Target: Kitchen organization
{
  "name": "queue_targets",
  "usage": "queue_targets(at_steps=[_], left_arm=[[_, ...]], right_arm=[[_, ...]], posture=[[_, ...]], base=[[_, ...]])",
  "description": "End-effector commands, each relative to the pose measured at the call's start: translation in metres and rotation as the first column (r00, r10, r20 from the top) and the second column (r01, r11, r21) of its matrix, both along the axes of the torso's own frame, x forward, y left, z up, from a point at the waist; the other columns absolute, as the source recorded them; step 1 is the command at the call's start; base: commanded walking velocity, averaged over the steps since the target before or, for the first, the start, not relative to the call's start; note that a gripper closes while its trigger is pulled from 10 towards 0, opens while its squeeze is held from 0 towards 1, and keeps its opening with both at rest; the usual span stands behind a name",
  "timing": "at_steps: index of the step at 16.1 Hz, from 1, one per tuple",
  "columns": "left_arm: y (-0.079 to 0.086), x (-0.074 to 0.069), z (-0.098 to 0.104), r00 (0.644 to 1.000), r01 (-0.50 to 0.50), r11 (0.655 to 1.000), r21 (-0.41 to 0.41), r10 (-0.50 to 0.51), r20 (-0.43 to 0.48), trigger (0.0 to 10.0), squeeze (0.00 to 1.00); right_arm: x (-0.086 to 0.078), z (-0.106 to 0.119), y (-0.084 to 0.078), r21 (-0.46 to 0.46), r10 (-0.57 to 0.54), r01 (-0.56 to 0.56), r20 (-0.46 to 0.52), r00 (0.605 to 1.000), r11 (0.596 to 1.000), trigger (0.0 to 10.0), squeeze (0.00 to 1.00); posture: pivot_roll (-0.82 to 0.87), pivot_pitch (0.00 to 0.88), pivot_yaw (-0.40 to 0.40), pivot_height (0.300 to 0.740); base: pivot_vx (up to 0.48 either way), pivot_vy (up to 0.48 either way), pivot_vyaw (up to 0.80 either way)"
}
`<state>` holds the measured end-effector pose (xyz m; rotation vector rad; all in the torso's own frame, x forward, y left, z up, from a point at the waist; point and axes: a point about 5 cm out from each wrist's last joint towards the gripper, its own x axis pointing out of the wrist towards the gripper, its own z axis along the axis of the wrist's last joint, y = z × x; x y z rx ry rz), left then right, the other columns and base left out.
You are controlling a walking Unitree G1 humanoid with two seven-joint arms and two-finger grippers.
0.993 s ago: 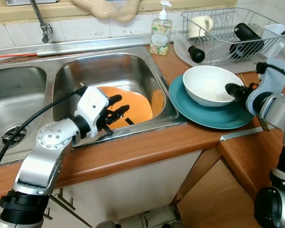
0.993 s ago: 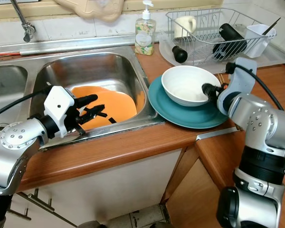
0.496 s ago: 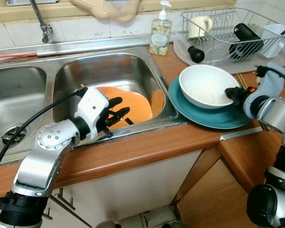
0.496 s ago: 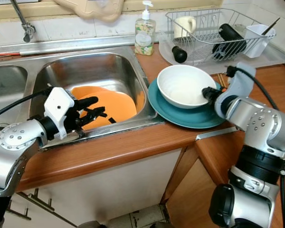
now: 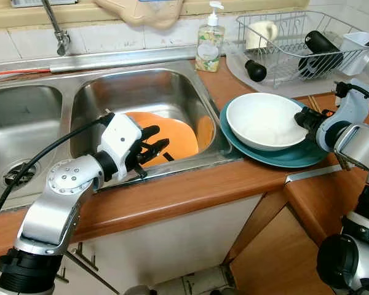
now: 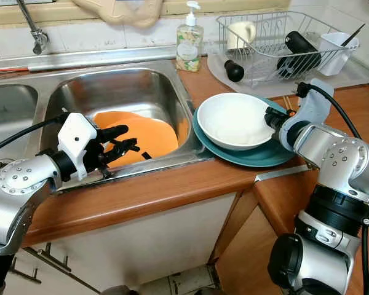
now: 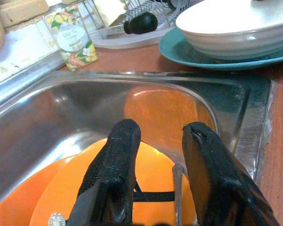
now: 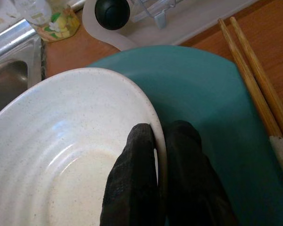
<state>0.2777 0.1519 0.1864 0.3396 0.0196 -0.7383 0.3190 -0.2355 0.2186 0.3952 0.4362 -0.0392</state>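
A white bowl (image 5: 264, 120) sits tipped on a teal plate (image 5: 298, 158) on the wooden counter, just right of the sink. My right gripper (image 5: 302, 117) is shut on the bowl's right rim; in the right wrist view one finger (image 8: 134, 188) lies inside the bowl (image 8: 61, 155) and the other outside, over the teal plate (image 8: 203, 103). An orange plate (image 5: 175, 132) lies in the right sink basin (image 5: 141, 92). My left gripper (image 5: 152, 146) hangs open at the basin's front edge, just above the orange plate (image 7: 155, 165), holding nothing.
A dish rack (image 5: 295, 43) at the back right holds a mug, a black bottle and a white cup. A soap bottle (image 5: 208, 44) stands behind the sink. Chopsticks (image 8: 254, 80) lie beside the teal plate. The tap (image 5: 55, 27) and a second basin (image 5: 18, 135) are at the left.
My right gripper has held the white bowl by its rim and shifted it a little toward the sink, leaving it tipped. The left gripper has stayed over the orange plate.
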Motion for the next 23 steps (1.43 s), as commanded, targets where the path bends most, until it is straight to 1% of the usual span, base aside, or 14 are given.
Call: queue_targets(at_steps=[1, 3, 6, 7, 8, 12, 13, 14, 15, 17, 18, 20, 21, 23], left_arm=[[-0.001, 0.000, 0.003, 1.000, 0.005, 1.000, 0.007, -0.005, 0.011, 10.0, 0.00], [-0.001, 0.000, 0.004, 1.000, -0.003, 1.000, 0.004, 0.003, 0.016, 10.0, 0.00], [-0.001, 0.002, 0.006, 1.000, -0.017, 1.000, -0.011, 0.017, 0.025, 10.0, 0.00], [-0.002, 0.004, 0.007, 1.000, -0.022, 0.999, -0.040, 0.023, 0.019, 10.0, 0.00], [-0.006, 0.004, 0.007, 1.000, -0.020, 0.997, -0.080, 0.020, 0.002, 10.0, 0.00], [-0.013, 0.007, 0.005, 0.999, -0.029, 0.986, -0.161, 0.025, -0.025, 10.0, 0.00], [-0.015, 0.008, 0.007, 0.999, -0.034, 0.977, -0.211, 0.027, -0.036, 10.0, 0.00], [-0.019, 0.010, 0.011, 0.997, -0.035, 0.943, -0.332, 0.010, -0.076, 10.0, 0.50], [-0.022, 0.010, 0.015, 0.995, -0.012, 0.912, -0.410, -0.030, -0.094, 10.0, 1.00], [-0.023, 0.013, 0.016, 0.994, -0.029, 0.885, -0.464, -0.023, -0.105, 10.0, 1.00], [-0.023, 0.015, 0.016, 0.992, -0.031, 0.852, -0.523, -0.039, -0.122, 10.0, 0.03], [-0.024, 0.014, 0.017, 0.984, -0.016, 0.793, -0.609, -0.096, -0.150, 10.0, 0.00], [-0.024, 0.016, 0.017, 0.979, -0.020, 0.784, -0.621, -0.109, -0.170, 10.0, 0.00], [-0.024, 0.018, 0.013, 0.975, -0.034, 0.794, -0.607, -0.108, -0.196, 10.0, 0.00]], right_arm=[[0.002, 0.002, 0.001, 0.001, -0.007, 0.007, -0.007, 1.000, 1.000, 0.0, 0.00], [0.004, 0.005, 0.002, 0.016, -0.008, 0.008, 0.007, 1.000, 1.000, 0.0, 0.00], [0.006, 0.016, 0.004, 0.056, 0.002, -0.008, 0.098, 0.995, 0.998, 0.0, 0.00], [0.008, 0.030, 0.009, 0.062, 0.018, -0.032, 0.213, 0.977, 0.998, 0.0, 0.00], [0.008, 0.044, 0.016, 0.047, 0.052, -0.072, 0.336, 0.940, 0.996, 0.0, 0.00], [0.006, 0.057, 0.027, -0.029, 0.124, -0.125, 0.460, 0.879, 0.992, 0.0, 0.00], [0.005, 0.061, 0.029, -0.066, 0.145, -0.129, 0.495, 0.857, 0.989, 0.0, 0.00], [0.004, 0.067, 0.035, -0.152, 0.199, -0.137, 0.541, 0.817, 0.979, 0.0, 0.00], [0.002, 0.067, 0.045, -0.261, 0.279, -0.154, 0.555, 0.784, 0.953, 0.0, 0.00], [0.001, 0.064, 0.053, -0.360, 0.352, -0.163, 0.560, 0.750, 0.919, 0.0, 0.00], [-0.001, 0.063, 0.058, -0.383, 0.377, -0.172, 0.562, 0.736, 0.907, 0.0, 0.00], [-0.003, 0.065, 0.067, -0.429, 0.424, -0.182, 0.579, 0.697, 0.885, 0.0, 0.00], [-0.006, 0.066, 0.075, -0.449, 0.463, -0.204, 0.599, 0.654, 0.870, 0.0, 0.00], [-0.010, 0.069, 0.080, -0.442, 0.480, -0.229, 0.621, 0.619, 0.867, 0.0, 0.00]], posture=[[-0.05, 0.000, -0.015, 0.740], [-0.05, 0.000, -0.016, 0.740], [-0.05, 0.000, -0.016, 0.740], [-0.05, 0.000, -0.014, 0.740], [-0.05, 0.000, -0.014, 0.740], [-0.05, 0.000, -0.013, 0.740], [-0.05, 0.000, -0.012, 0.740], [-0.05, 0.000, -0.010, 0.740], [-0.05, 0.000, -0.007, 0.740], [-0.05, 0.000, -0.005, 0.740], [-0.05, 0.000, -0.004, 0.740], [-0.05, 0.000, 0.002, 0.740], [-0.05, 0.000, 0.004, 0.740], [-0.05, 0.000, 0.009, 0.740]], base=[[0.000, 0.000, 0.00], [0.000, 0.000, 0.00], [0.000, 0.000, 0.00], [0.000, 0.000, 0.00], [0.000, 0.000, 0.00], [0.000, 0.000, 0.00], [0.000, 0.000, 0.00], [0.000, 0.000, 0.00], [0.000, 0.000, 0.00], [0.000, 0.000, 0.00], [0.000, 0.000, 0.00], [0.000, 0.000, 0.00], [0.000, 0.000, 0.00], [0.000, 0.000, 0.00]])
